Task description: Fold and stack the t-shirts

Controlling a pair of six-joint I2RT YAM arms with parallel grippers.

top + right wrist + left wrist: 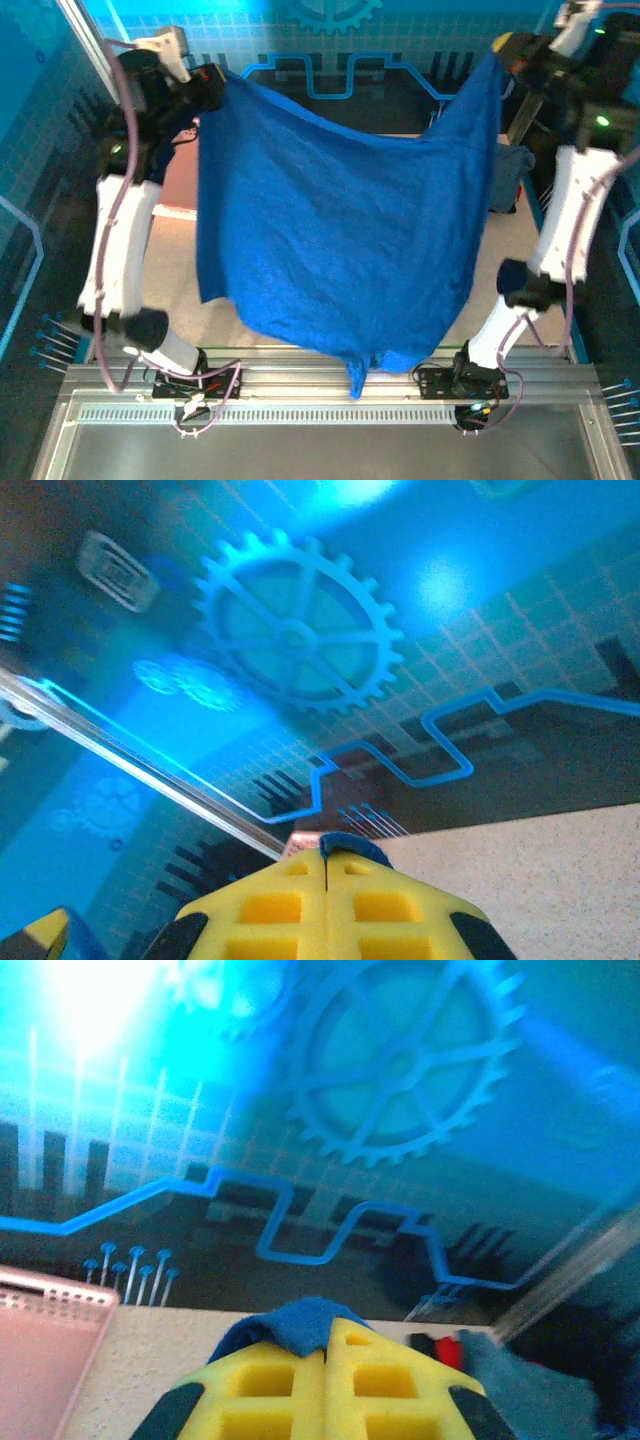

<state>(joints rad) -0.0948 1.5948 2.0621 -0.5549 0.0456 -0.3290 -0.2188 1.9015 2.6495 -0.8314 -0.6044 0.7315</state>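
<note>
Jaws of the left gripper and right gripper are each clamped on an upper corner of the royal-blue t-shirt, which hangs mid-frame over the counter. Light and limp, it sags between the 2 grips; corners suit holding. Its long axis likely runs top to bottom.

Table: pale speckled beige top; seen in the left wrist view and the right wrist view as the same stone-like surface
Far left: pink basket sits on the table; perforated wall near the left wrist camera
Far right: grey-blue shirt lies crumpled on the table; well apart from the basket
</note>
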